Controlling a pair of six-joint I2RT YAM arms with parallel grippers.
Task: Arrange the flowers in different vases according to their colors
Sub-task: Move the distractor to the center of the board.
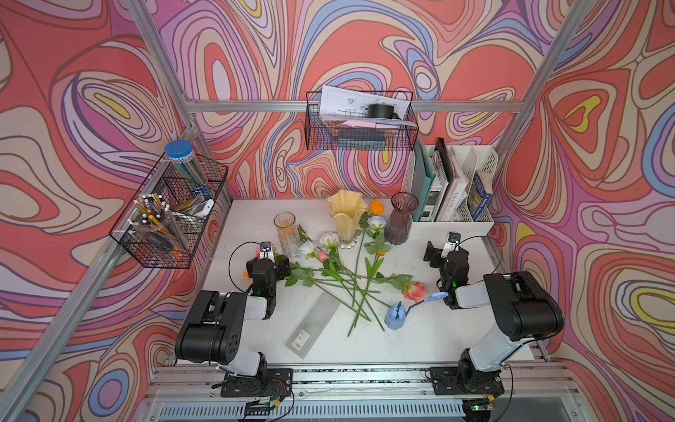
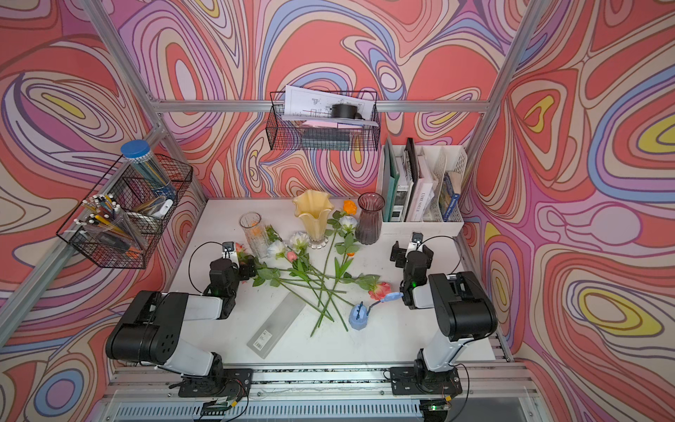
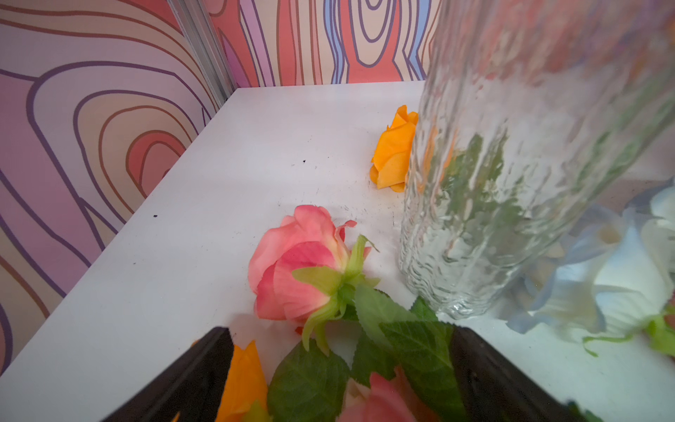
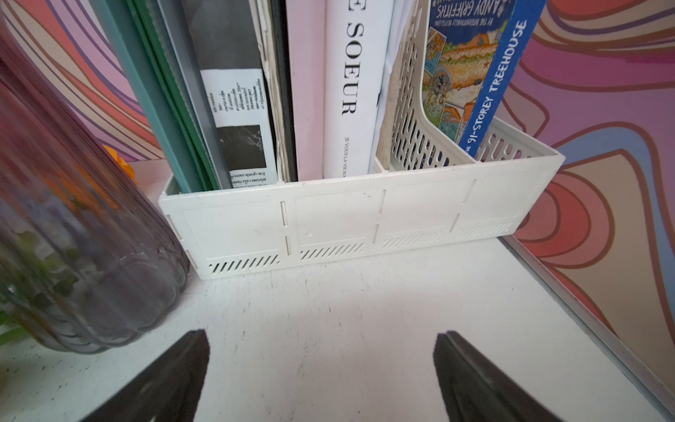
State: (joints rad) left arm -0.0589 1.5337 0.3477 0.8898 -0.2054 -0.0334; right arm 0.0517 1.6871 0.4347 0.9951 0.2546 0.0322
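Nearest on the white surface (image 1: 420, 339) lie a clear flat case (image 1: 313, 325) and a small blue spouted thing (image 1: 395, 318), with the cut ends of green stems between them. The flowers (image 1: 343, 277) lie loose in a heap mid-surface, their long leafy stems crossing. One big pink rose (image 1: 414, 290) lies at the heap's right edge, just beside the blue thing's spout. The left jaws stand wide and grip nothing, low over serrated leaves and a pink bloom. Just ahead of them, in the left wrist view, a second pink rose (image 3: 296, 263) with deeper coral outer petals lies on its side near the foot of the clear vase (image 3: 511, 164). An orange bud (image 3: 392, 153) lies close against that vase; whether they touch I cannot tell. The right jaws stand wide too, over bare surface, well apart from the heap. Farther on lie white roses (image 1: 330, 241) tinged pale blue and a small pink bud (image 1: 322, 255). Behind them three vases stand upright in a row: the clear patterned one at left, the yellow vase (image 1: 346, 217), wavy-rimmed and footed, in the middle, and the ribbed, narrow-necked purple vase (image 1: 401, 218) at right, just beside a white rack (image 1: 453, 197) of books. An orange rose (image 1: 377, 207) lies between the yellow and purple vases.
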